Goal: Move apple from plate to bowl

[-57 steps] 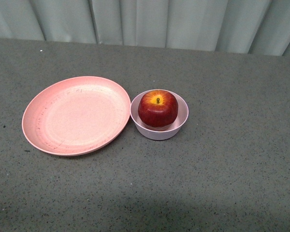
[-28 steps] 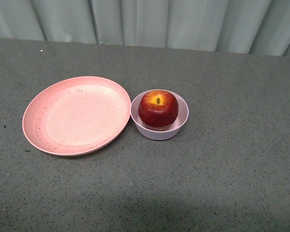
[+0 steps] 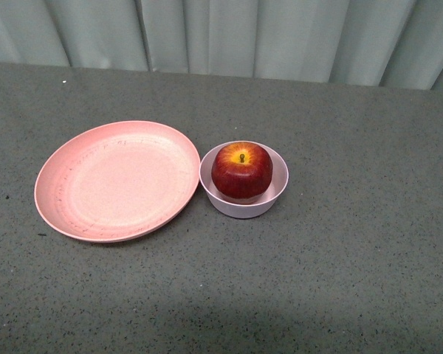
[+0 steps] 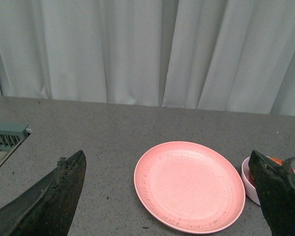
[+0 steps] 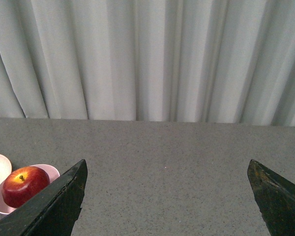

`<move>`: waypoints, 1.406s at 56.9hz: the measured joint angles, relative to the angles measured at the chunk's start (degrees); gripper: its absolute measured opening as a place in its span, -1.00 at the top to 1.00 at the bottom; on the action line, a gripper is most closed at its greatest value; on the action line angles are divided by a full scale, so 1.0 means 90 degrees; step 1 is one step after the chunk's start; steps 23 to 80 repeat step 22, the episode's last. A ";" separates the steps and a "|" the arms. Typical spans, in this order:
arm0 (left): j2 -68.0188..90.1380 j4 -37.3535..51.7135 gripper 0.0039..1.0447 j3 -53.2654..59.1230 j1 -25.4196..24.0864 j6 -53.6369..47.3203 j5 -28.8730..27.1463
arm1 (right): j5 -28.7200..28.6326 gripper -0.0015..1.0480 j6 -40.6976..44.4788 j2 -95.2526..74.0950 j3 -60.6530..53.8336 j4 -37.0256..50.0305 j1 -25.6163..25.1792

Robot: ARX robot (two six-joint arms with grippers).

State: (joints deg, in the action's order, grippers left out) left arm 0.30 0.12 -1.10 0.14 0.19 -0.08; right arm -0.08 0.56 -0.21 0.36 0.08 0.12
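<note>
From my front camera, the apple sits in the bowl at frame centre, its underside hidden; the plate lies bare. Neither arm shows there. My wrist cameras show the left gripper and right gripper spread wide, empty, fingertips in view.

bowl (half-hidden behind finger)

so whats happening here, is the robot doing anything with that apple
Nothing is being handled right now. The apple sits stem-up inside the bowl, and the plate lies bare right beside it on the grey table. Neither arm shows in the front view. Each wrist view shows its hand, left hand and right hand, open with fingers spread wide, holding nothing and well away from the dishes. Going by how things lie, the move from plate to bowl looks done.
</note>
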 joint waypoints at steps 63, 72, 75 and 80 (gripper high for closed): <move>0.0000 0.0000 -0.88 0.0000 0.0000 0.0000 0.0000 | 0.0000 -0.82 0.0000 0.0000 0.0000 0.0000 0.0000; 0.0000 0.0000 -0.88 0.0000 0.0000 0.0000 0.0000 | 0.0000 -0.82 0.0000 0.0000 0.0000 0.0000 0.0000; 0.0000 0.0000 -0.88 0.0000 0.0000 0.0000 0.0000 | 0.0000 -0.82 0.0000 0.0000 0.0000 0.0000 0.0000; 0.0000 0.0000 -0.88 0.0000 0.0000 0.0000 0.0000 | 0.0000 -0.82 0.0000 0.0000 0.0000 0.0000 0.0000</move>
